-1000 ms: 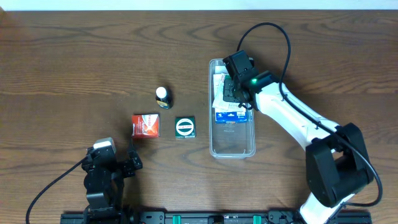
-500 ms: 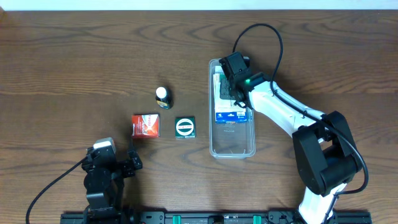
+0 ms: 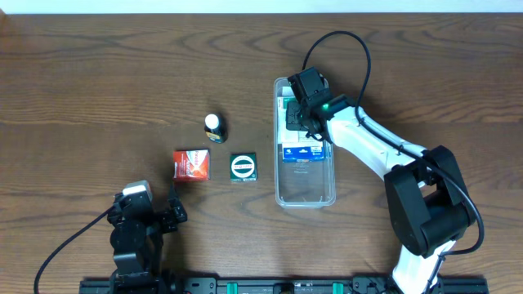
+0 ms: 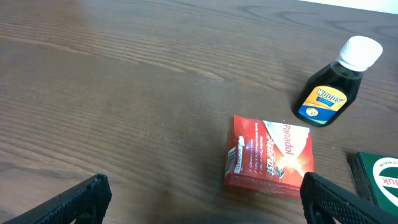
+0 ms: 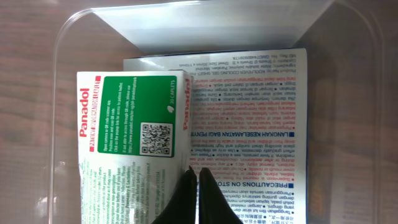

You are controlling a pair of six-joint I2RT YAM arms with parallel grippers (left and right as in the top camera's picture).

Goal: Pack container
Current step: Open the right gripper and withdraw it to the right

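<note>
The clear plastic container (image 3: 306,186) lies lengthwise right of centre. In its far half lie a green-and-white Panadol box (image 3: 291,114) and a larger white box with blue and red print (image 3: 302,149). My right gripper (image 3: 307,114) is inside the far end, shut and empty. In the right wrist view its tips (image 5: 198,177) rest together at the seam between the Panadol box (image 5: 130,118) and the white box (image 5: 249,137), with the container wall (image 5: 62,93) around them. My left gripper (image 3: 149,217) is open and empty at the front left.
A red Panadol box (image 3: 191,164), a dark green box (image 3: 243,167) and a small dark bottle with a white cap (image 3: 214,126) stand left of the container. The left wrist view shows the red box (image 4: 270,155), the bottle (image 4: 333,93) and the green box's edge (image 4: 380,180) ahead of my open left gripper (image 4: 205,202).
My right gripper has shifted left and toward the container's far end. The green-and-white box now lies flat beside it. The left arm has not moved.
</note>
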